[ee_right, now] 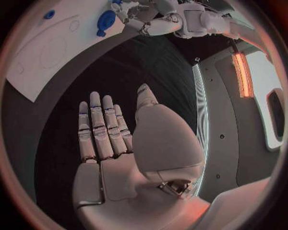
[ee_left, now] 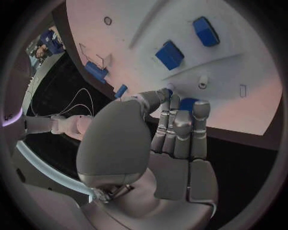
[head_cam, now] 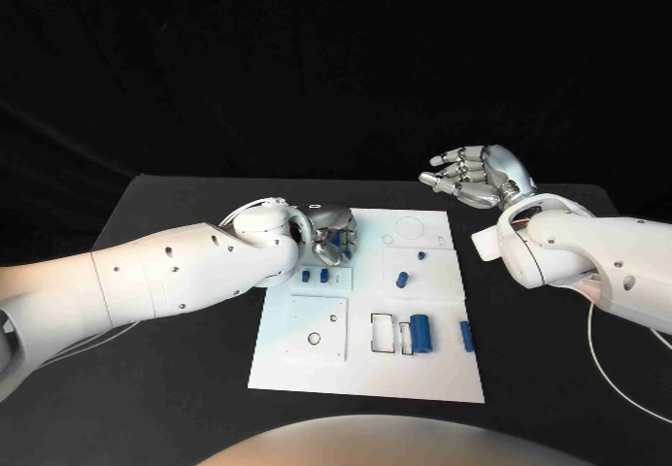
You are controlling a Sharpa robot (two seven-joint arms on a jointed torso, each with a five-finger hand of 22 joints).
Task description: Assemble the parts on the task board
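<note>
White task board (head_cam: 367, 374), flat plate mid black tabletop (head_cam: 168, 388); blue cylindrical parts (head_cam: 420, 333) near edge. Left robot hand (head_cam: 330, 238) fingers curled at far-left corner, on small blue part (ee_left: 187, 104); hold uncertain—seat squarely. Right robot hand (head_cam: 476, 175) spread, empty, beyond board.

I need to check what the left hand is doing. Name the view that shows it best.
The left wrist view: the left hand fills it, fingers curled over a blue part at the task board edge. The head view shows it small and partly behind its arm. The right wrist view shows it tiny and far off.
</note>
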